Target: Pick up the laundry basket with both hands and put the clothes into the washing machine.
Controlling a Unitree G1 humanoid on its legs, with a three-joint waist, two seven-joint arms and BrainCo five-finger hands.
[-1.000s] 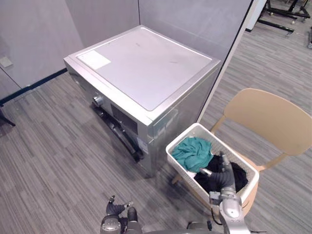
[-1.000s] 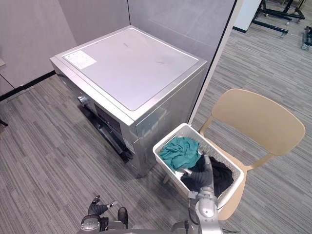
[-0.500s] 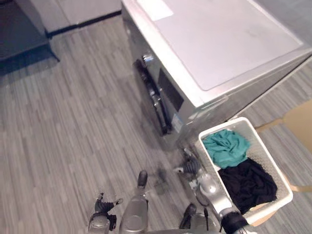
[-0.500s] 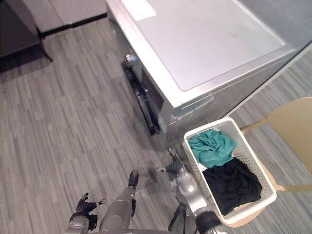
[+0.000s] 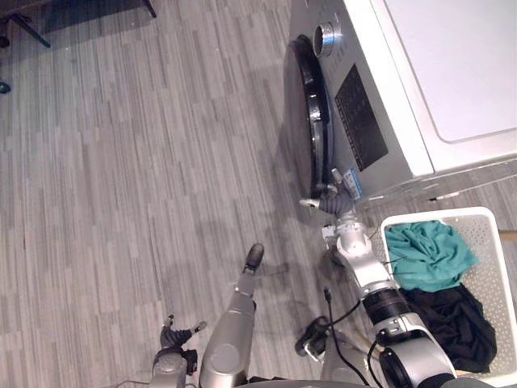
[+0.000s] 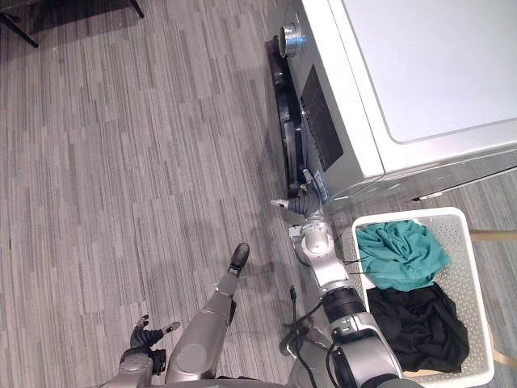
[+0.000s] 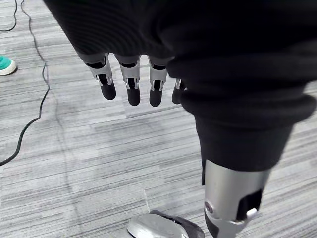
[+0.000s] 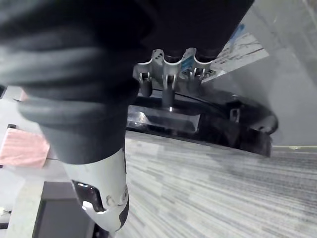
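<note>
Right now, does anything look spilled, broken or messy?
Nothing stands out. The teal cloth and black clothes lie inside the white basket, none on the floor. The washing machine looks undamaged, with the right robot hand at its dark door.

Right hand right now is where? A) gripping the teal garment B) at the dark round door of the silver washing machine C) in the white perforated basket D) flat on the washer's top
B: the right hand is at the rim of the dark round door on the silver washing machine, apart from the white perforated laundry basket with the teal garment in it.
</note>
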